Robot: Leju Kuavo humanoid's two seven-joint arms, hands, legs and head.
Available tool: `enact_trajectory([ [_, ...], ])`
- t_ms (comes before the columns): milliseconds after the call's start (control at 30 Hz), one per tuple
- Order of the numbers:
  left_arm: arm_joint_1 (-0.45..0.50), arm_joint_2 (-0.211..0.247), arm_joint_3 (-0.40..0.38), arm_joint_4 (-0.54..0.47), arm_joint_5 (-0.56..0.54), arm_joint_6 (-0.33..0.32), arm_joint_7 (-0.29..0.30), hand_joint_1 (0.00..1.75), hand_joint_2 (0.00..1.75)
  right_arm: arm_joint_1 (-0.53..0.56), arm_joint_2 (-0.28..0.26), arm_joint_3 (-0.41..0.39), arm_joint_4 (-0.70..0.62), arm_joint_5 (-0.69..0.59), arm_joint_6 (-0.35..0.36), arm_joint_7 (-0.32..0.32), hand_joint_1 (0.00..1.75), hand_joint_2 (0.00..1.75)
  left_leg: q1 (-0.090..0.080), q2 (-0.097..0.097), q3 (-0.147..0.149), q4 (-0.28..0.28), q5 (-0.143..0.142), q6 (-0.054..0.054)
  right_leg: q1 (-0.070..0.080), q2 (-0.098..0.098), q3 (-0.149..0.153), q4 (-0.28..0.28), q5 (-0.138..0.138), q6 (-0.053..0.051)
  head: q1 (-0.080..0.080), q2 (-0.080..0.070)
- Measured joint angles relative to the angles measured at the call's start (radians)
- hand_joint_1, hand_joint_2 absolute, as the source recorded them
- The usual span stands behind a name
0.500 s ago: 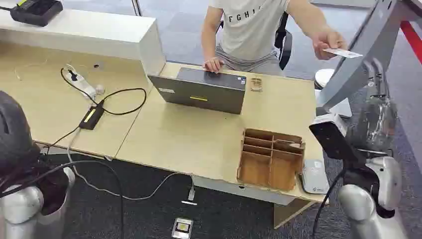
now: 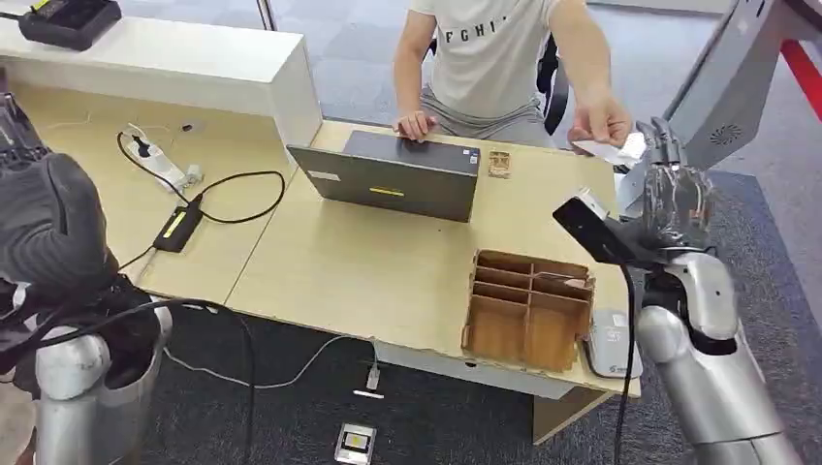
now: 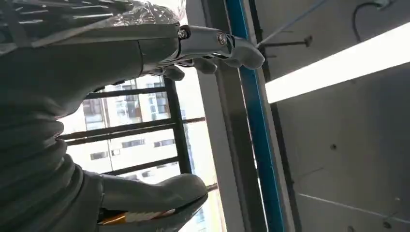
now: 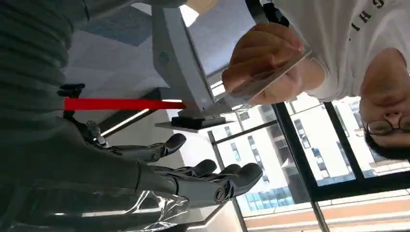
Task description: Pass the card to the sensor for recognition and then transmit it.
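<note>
The right hand (image 2: 672, 194) is raised above the pale wooden surface (image 2: 388, 271), fingers straight, spread and empty. A person's hand (image 2: 601, 121) holds the thin, seemingly clear card (image 2: 599, 149) just beside it. The left hand (image 3: 159, 121) is empty, fingers extended.

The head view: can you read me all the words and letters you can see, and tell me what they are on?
"FGHI": dark letters across the chest of the person's white T-shirt; more may follow, hidden by the arm.
Laptop: a white sticker and a yellow strip on its lid, too small to read.
Card in the person's hand: no print can be made out.
Black device on the white counter: yellow label, unreadable.
</note>
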Motion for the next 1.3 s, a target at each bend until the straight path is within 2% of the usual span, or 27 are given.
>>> enact_trajectory([
  [167,-0.014,-0.004,-0.019,0.023,0.008,-0.037,-0.002,0.0,1.75,-0.052,0.017,0.03,0.114,-0.001,-0.022,-0.005,0.0,1.75,0.0,0.0,0.0,0.0,0.0,0.0,0.0,0.0,0.0,0.0,0.0,0.0,0.0,0.0],
  [367,-0.017,-0.009,-0.034,0.038,0.008,-0.038,-0.007,0.0,1.75,-0.084,0.03,0.05,0.203,-0.004,-0.031,-0.008,0.0,1.75,0.0,0.0,0.0,0.0,0.0,0.0,0.0,0.0,0.0,0.0,0.0,0.0,0.0,0.0],
  [400,-0.017,-0.01,-0.036,0.041,0.008,-0.038,-0.008,0.0,1.75,-0.088,0.032,0.053,0.214,-0.004,-0.031,-0.008,0.07,1.75,0.0,0.0,0.0,0.0,0.0,0.0,0.0,0.0,0.0,0.0,0.0,0.0,0.0,0.0],
  [433,-0.017,-0.01,-0.039,0.043,0.008,-0.038,-0.008,0.0,1.75,-0.09,0.033,0.055,0.224,-0.004,-0.031,-0.008,1.61,1.75,0.0,0.0,0.0,0.0,0.0,0.0,0.0,0.0,0.0,0.0,0.0,0.0,0.0,0.0],
  [467,-0.017,-0.011,-0.042,0.045,0.008,-0.038,-0.008,0.0,1.75,-0.091,0.034,0.058,0.232,-0.004,-0.032,-0.008,1.75,1.75,0.0,0.0,0.0,0.0,0.0,0.0,0.0,0.0,0.0,0.0,0.0,0.0,0.0,0.0],
  [767,-0.017,-0.016,-0.048,0.06,0.007,-0.032,-0.013,0.0,1.75,-0.102,0.04,0.076,0.289,-0.02,-0.047,-0.015,1.75,1.75,0.0,0.0,0.0,0.0,0.0,0.0,0.0,0.0,0.0,0.0,0.0,0.0,0.0,0.0],
  [1300,-0.013,-0.018,-0.05,0.061,-0.002,-0.002,-0.012,0.0,1.75,-0.102,0.032,0.076,0.3,-0.074,-0.079,-0.023,1.75,1.75,0.0,0.0,0.0,0.0,0.0,0.0,0.0,0.0,-0.001,0.0,0.0,0.0,0.0,0.0],
])
